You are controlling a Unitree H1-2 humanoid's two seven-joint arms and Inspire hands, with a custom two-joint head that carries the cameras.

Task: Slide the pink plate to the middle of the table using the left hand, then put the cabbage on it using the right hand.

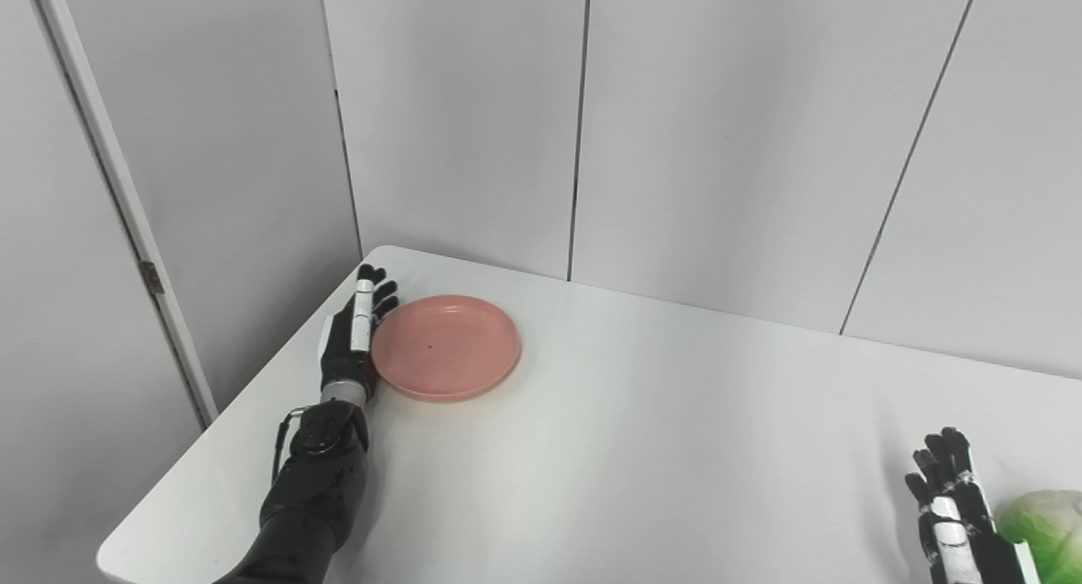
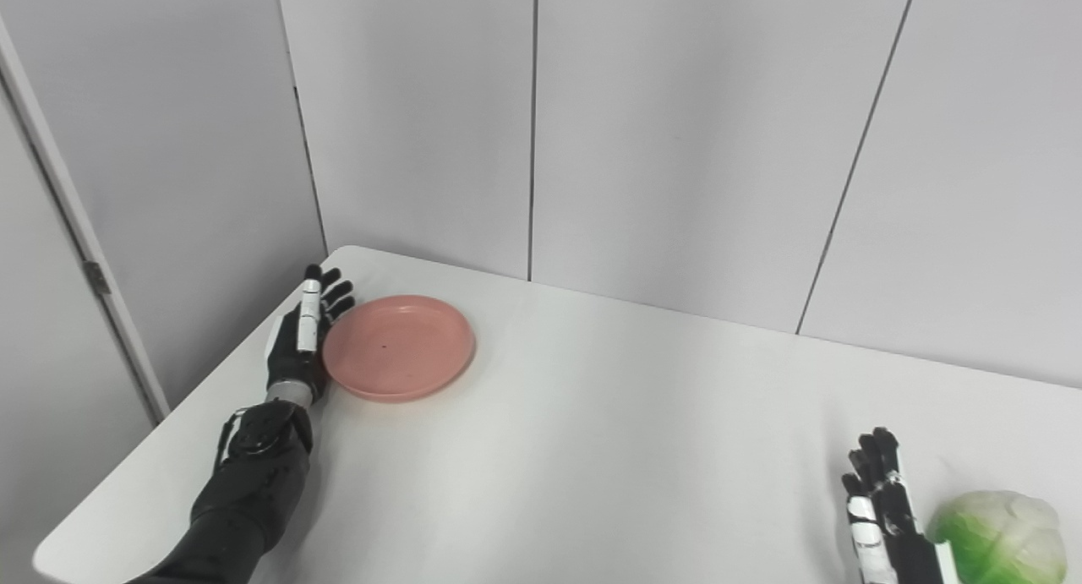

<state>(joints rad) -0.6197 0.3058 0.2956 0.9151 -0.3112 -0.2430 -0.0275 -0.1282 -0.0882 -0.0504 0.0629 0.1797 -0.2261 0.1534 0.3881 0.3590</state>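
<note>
A pink plate [image 1: 445,346] lies flat on the white table [image 1: 642,449] near its far left corner. My left hand [image 1: 355,335] rests edge-on against the plate's left rim, fingers straight and apart, holding nothing. A green cabbage [image 2: 999,537] sits at the near right of the table. My right hand [image 2: 879,508] stands just to the left of the cabbage, fingers extended upward and open; I cannot tell whether it touches the cabbage.
Grey wall panels [image 1: 718,144] rise right behind the table's far edge. The table's left edge [image 1: 254,398] runs close beside my left forearm. A door frame with a hinge [image 1: 152,275] stands to the left.
</note>
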